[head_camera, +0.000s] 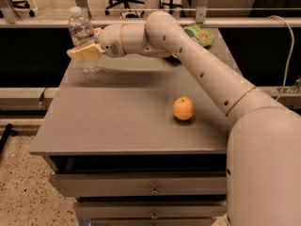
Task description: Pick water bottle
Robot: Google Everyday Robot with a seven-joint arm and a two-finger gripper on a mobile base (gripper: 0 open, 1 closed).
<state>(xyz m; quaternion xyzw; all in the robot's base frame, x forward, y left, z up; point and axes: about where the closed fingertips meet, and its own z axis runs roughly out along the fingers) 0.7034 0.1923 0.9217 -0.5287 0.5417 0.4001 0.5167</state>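
Note:
The water bottle [80, 28], clear with a white cap, is upright at the far left corner of the grey table [117, 126]. My gripper [83, 42] reaches in from the right at the bottle's mid height. Its pale yellow fingers [85, 52] stand apart, one in front of the bottle and one behind it, so the bottle is between them. The near finger hides the bottle's middle. The bottle's base is just off the table. An orange [183, 108] lies on the table at the right, well apart from the gripper.
A green bag [200, 35] lies at the table's far right, partly behind my arm. Drawers [151, 188] sit under the tabletop. A metal rail [47, 22] runs behind the table. A white cable [287, 46] hangs at the right.

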